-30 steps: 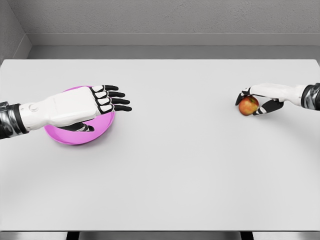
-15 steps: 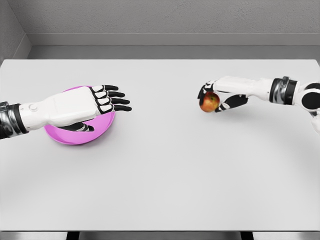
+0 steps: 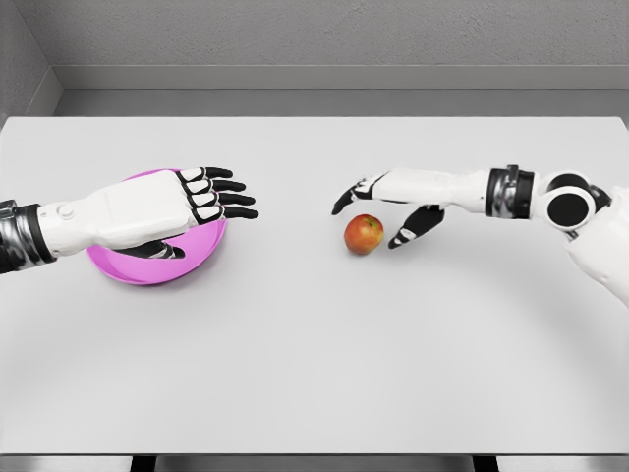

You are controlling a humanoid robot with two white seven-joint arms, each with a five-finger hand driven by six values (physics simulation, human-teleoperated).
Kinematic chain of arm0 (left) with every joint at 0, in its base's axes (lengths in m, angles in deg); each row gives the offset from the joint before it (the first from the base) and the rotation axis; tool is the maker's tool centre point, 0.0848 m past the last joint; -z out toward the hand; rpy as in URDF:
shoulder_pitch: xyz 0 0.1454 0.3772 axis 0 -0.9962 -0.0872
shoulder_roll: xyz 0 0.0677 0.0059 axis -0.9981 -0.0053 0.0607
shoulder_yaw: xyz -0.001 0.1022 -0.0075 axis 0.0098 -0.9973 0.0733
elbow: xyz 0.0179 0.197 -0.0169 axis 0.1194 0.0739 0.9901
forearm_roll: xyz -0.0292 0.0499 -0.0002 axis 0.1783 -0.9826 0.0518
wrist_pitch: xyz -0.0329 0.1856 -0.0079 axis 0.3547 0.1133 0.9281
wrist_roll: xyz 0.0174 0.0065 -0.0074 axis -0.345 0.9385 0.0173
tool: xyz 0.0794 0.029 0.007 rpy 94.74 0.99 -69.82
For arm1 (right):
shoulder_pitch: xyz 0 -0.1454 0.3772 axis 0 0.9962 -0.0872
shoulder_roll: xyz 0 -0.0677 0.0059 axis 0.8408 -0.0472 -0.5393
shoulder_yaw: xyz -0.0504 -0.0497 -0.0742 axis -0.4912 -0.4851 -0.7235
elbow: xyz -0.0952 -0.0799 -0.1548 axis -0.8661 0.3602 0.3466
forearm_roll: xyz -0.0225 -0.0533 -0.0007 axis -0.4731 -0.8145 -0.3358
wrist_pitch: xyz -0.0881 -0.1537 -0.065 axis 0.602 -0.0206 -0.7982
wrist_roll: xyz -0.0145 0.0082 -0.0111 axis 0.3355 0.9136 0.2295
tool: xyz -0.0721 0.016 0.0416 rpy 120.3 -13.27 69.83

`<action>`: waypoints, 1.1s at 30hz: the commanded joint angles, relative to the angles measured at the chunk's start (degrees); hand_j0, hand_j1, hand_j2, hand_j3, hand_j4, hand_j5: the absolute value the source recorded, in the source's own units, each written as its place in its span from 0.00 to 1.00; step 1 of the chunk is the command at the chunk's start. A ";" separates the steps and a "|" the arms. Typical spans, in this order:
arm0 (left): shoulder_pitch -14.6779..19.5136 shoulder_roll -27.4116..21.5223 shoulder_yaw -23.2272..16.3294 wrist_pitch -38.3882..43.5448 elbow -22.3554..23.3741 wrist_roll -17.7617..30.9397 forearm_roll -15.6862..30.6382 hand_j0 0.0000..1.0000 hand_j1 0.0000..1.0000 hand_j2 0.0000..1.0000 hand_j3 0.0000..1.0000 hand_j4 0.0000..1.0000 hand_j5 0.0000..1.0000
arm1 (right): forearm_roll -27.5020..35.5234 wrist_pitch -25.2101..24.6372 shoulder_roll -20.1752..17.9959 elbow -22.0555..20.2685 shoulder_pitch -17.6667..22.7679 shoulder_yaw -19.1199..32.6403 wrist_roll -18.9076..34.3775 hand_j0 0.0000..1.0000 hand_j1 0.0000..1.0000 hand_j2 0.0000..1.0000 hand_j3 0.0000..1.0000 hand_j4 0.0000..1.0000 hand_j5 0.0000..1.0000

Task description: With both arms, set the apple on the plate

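Beneath the open right robot hand (image 3: 385, 208) sits the apple (image 3: 363, 234).

- No text, label, brand, number or sign can be read anywhere in the head view.
- The round magenta plate (image 3: 147, 270), the red-and-yellow apple (image 3: 364, 234), the plain white tabletop (image 3: 324, 354) and the white shells of the two arms all show bare surfaces with no lettering or markings.
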 commanded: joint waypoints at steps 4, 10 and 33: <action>0.52 3.28 -0.05 0.03 0.09 4.09 0.11 1.00 1.00 1.00 1.00 1.00 1.00 | 0.73 -0.09 -7.84 -1.22 2.63 12.61 -0.02 1.00 1.00 1.00 1.00 1.00 1.00; 13.80 22.44 -13.06 0.03 13.26 8.05 0.28 1.00 1.00 1.00 1.00 1.00 1.00 | 0.46 -0.09 -8.47 0.18 6.42 24.93 -0.02 1.00 1.00 1.00 1.00 1.00 1.00; 24.35 44.51 -21.14 0.03 37.79 10.07 -7.80 1.00 1.00 1.00 1.00 1.00 1.00 | -8.50 -0.09 -4.07 1.68 7.38 31.26 -0.02 1.00 1.00 1.00 1.00 1.00 1.00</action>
